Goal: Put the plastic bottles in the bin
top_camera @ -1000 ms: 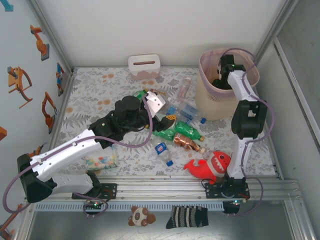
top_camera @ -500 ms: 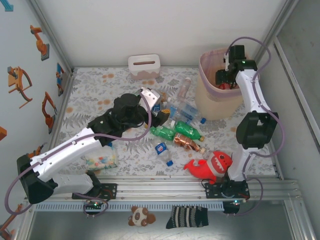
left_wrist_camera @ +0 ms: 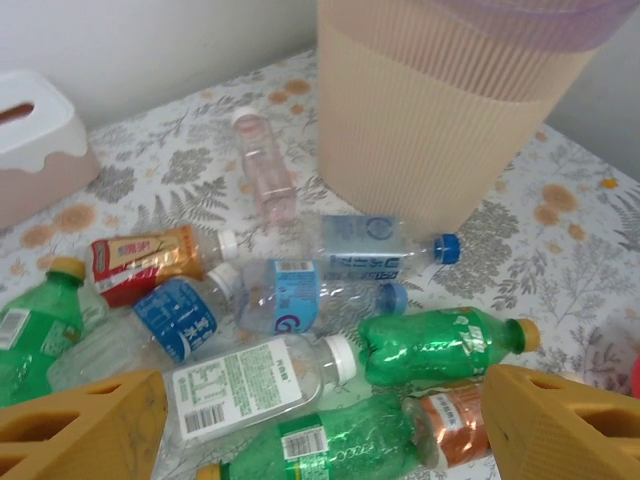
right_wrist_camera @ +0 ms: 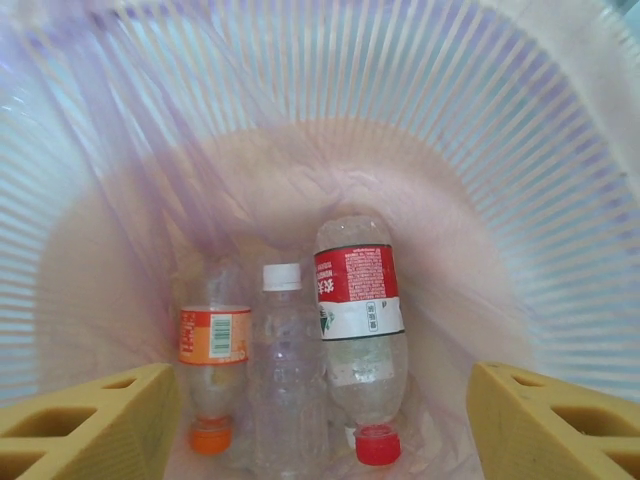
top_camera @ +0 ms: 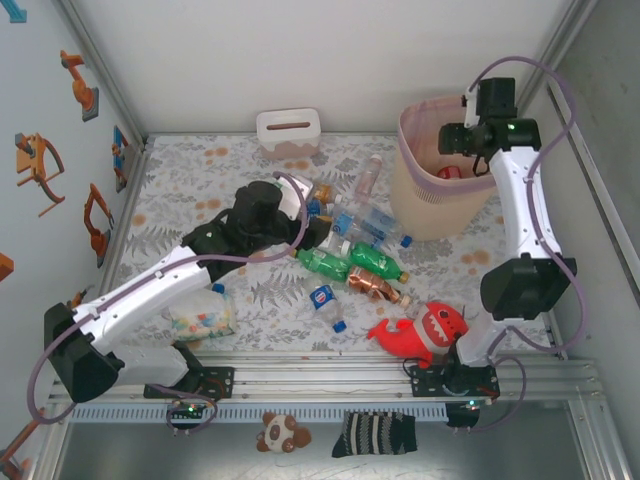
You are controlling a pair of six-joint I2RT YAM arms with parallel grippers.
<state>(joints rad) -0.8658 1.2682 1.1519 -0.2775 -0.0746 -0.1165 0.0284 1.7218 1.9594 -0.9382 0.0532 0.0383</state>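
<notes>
Several plastic bottles [top_camera: 350, 245] lie in a heap on the floral table left of the bin [top_camera: 425, 205]. My left gripper [top_camera: 312, 222] hovers open over the heap. Between its yellow fingers [left_wrist_camera: 80, 430] lie a white-capped clear bottle [left_wrist_camera: 255, 380], two green bottles [left_wrist_camera: 440, 345] and a copper-brown bottle [left_wrist_camera: 455, 425]. A pink-tinted bottle [left_wrist_camera: 262, 165] lies near the bin wall [left_wrist_camera: 450, 100]. My right gripper [top_camera: 450, 140] hangs open and empty over the bin's mouth. At the bin's bottom lie an orange-labelled bottle [right_wrist_camera: 212, 370], a clear white-capped bottle [right_wrist_camera: 285, 380] and a red-labelled bottle [right_wrist_camera: 360, 320].
A lone blue-labelled bottle [top_camera: 325, 300] lies toward the front. A red plush shark [top_camera: 420, 330] sits at the front right, a bag of pastel bits [top_camera: 200, 315] at the front left under my left arm, and a white slotted box [top_camera: 288, 132] at the back.
My right gripper has risen out of the bin to above its rim. My left gripper has swung down and toward the bottle heap.
</notes>
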